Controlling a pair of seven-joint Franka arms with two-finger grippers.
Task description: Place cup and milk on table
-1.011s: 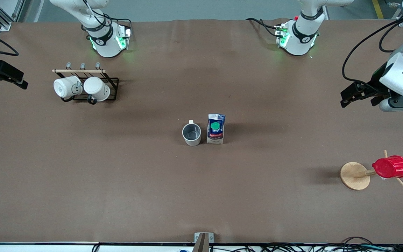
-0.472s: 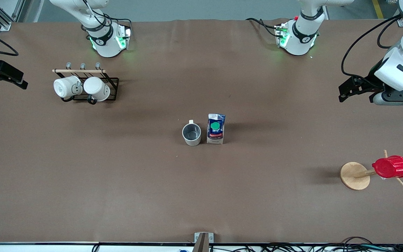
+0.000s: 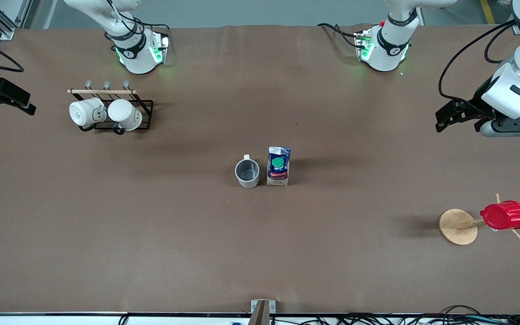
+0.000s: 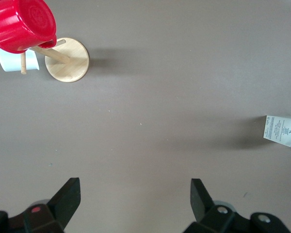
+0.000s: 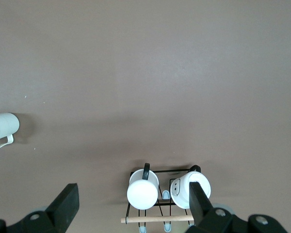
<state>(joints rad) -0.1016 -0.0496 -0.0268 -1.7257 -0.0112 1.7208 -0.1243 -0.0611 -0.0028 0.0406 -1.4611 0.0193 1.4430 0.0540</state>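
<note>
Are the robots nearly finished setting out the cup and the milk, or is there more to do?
It looks done. The cup and the milk stand upright side by side mid-table, and nothing is touching them. Nothing is in hand: the left gripper hangs open over its arm's end of the table, and the right gripper is open over the other end, near the mug rack. Nothing visible seems left.

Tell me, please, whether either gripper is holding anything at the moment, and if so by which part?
Nothing is held. The left gripper and right gripper are both open and empty; the cup and milk stand on the table.
</note>
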